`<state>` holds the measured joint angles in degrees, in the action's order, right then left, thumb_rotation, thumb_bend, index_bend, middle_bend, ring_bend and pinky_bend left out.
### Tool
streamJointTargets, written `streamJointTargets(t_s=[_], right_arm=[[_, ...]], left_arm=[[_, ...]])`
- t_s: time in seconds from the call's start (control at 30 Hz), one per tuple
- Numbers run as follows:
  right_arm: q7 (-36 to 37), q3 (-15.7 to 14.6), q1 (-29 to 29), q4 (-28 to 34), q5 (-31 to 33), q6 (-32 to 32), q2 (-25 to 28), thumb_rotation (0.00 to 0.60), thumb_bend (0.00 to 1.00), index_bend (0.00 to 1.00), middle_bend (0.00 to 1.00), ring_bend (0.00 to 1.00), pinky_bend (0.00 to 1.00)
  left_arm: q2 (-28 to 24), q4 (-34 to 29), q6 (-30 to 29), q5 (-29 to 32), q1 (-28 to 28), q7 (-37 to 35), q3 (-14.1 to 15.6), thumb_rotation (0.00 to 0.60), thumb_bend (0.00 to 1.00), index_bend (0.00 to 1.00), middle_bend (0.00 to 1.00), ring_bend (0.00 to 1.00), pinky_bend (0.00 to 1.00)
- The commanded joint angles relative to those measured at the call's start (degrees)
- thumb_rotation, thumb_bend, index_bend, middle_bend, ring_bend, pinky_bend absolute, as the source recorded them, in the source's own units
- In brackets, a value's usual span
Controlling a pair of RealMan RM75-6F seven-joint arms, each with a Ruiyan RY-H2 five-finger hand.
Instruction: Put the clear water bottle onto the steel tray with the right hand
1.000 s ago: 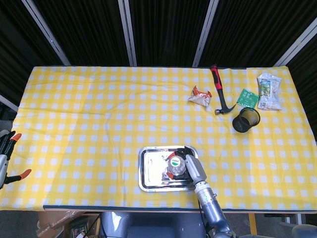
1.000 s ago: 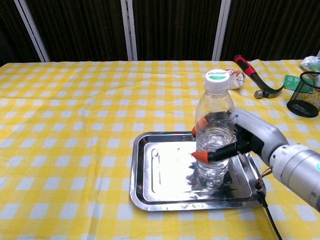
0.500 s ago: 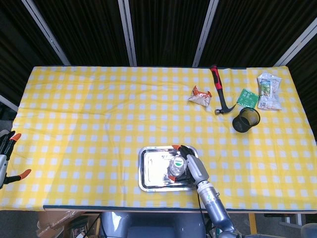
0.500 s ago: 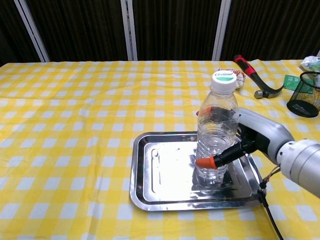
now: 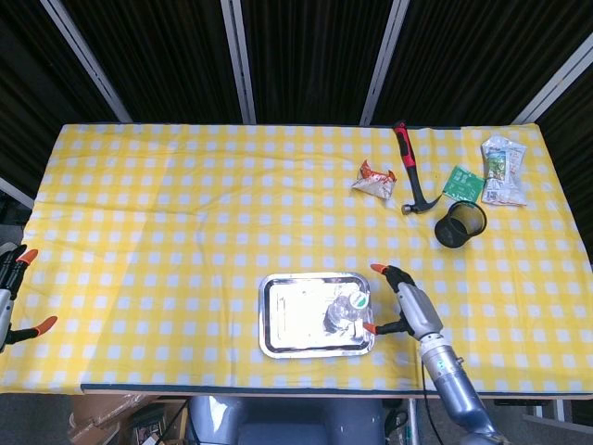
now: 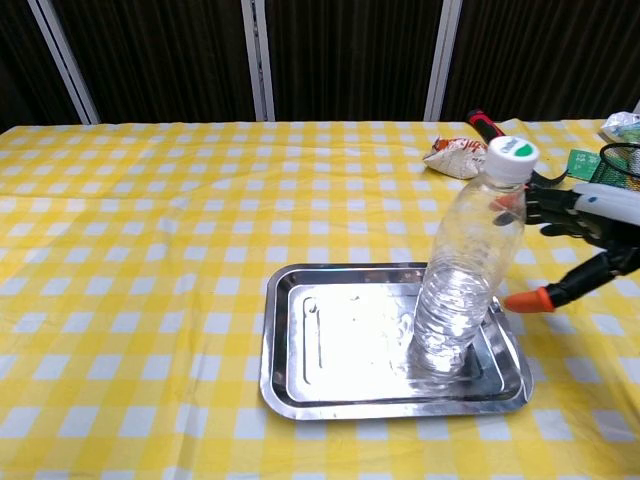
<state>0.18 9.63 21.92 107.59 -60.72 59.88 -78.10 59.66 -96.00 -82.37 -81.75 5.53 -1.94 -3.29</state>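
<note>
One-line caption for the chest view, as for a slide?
Clear water bottle leans right on the steel tray, while the open right hand sits just beside it.

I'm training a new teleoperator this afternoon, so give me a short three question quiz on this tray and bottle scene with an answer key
1. True or false: the right hand is gripping the clear water bottle.
2. Multiple choice: how does the bottle stand on the steel tray in the chest view? A) lying flat, B) base on the tray, top tilted toward the right hand, C) upside down.
3. Fill in: the black mesh cup sits nearest the head of the ______.

Key
1. False: the fingers are spread and apart from the bottle.
2. B.
3. Hammer.
</note>
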Motion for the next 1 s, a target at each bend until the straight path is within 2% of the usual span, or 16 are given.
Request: streamJointTargets(t_s=[0.03,0.17,0.27,0.37,0.47,0.67,0.77,1.0], right_arm=[[0.17,-3.86,-2.37,3.21,-1.13,-2.7,10.43,0.6,0.22,0.14,0.14,0.02,0.0],[-2.91,-6.06,-3.52,3.9,-0.87,-1.98,16.01,0.6,0.24,0.14,0.14,0.02,0.0],[-7.47,-6.9,-5.75,3.04,-1.59,4.38,17.09,0.6,0.24,0.14,0.14,0.02,0.0],[-11.86,-6.86,-8.53,-1.4,-5.44,13.93,13.75,0.6,0.24,0.12,0.1,0.01,0.0],[-13.29,-7.41,-10.09,-7.83,-10.2,19.04,10.71,0.6,0.24,0.09,0.06,0.0,0.0],[-14.46,-7.74,-12.22,-18.22,-13.69,23.95,6.89,0.6,0.23,0.09,0.06,0.0,0.0],[-11.88,-7.5,-13.28,-22.94,-14.95,25.8,4.55,0.6,0.18,0.09,0.05,0.0,0.0],[-10.03,-7.81,-14.42,-26.33,-15.64,25.31,4.57,0.6,0.15,0.09,0.03,0.0,0.0]], left_arm=[[0.03,-0.1,-0.18,0.0,-0.11,0.15,0.01,0.6,0.19,0.04,0.0,0.0,0.0],[0.14,-0.22,-0.34,0.18,-0.19,0.57,-0.04,0.6,0.19,0.04,0.0,0.0,0.0],[0.41,-0.21,-0.3,0.48,-0.17,1.29,-0.11,0.6,0.19,0.04,0.0,0.0,0.0],[0.74,-0.21,-0.01,0.85,-0.04,2.22,-0.14,0.6,0.19,0.04,0.0,0.0,0.0],[1.0,-0.19,0.26,1.24,0.07,2.73,-0.21,0.6,0.19,0.04,0.0,0.0,0.0],[1.4,-0.01,0.41,1.91,0.13,3.65,-0.4,0.6,0.19,0.04,0.0,0.0,0.0],[1.57,0.06,0.5,2.32,0.16,4.06,-0.52,0.6,0.19,0.04,0.0,0.0,0.0],[1.98,0.2,1.08,2.74,0.51,4.91,-0.62,0.6,0.19,0.04,0.0,0.0,0.0]])
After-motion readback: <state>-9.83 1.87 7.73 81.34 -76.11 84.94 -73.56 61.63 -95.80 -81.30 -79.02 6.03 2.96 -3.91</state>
